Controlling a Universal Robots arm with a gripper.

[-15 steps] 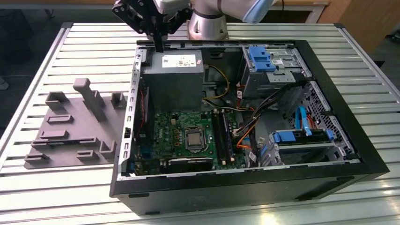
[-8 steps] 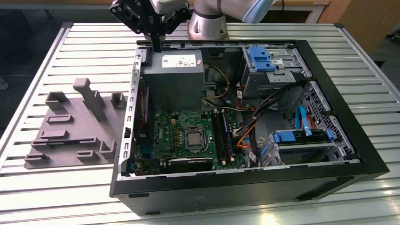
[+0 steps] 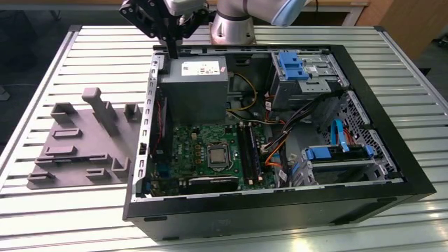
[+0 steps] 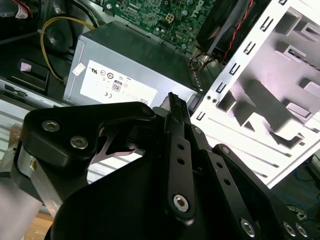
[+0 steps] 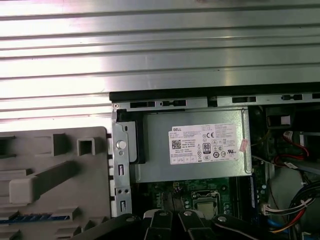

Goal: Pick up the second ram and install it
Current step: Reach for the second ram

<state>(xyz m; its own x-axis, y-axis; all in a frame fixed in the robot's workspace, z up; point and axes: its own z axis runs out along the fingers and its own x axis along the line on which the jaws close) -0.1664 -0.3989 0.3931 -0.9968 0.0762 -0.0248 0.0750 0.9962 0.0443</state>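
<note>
A thin blue-edged strip, which I take for the second ram (image 5: 35,217), lies in a slot of the grey fixture plate (image 5: 55,200), beside the open computer case. My gripper (image 3: 171,51) hangs above the far rim of the case (image 3: 210,50), over the grey power supply (image 3: 196,84) and well away from the ram. Its fingers (image 4: 172,107) stand together, shut, with nothing between them. The black memory slots (image 3: 248,149) run along the green motherboard (image 3: 203,152), nearer the case's front.
The fixture plate (image 3: 77,147) with its upright posts lies at the exterior view's left on the slatted metal table (image 3: 91,47). Blue drive bays (image 3: 301,68) and cable bundles (image 3: 280,142) fill the case's right side. The robot base (image 3: 234,26) stands behind the case.
</note>
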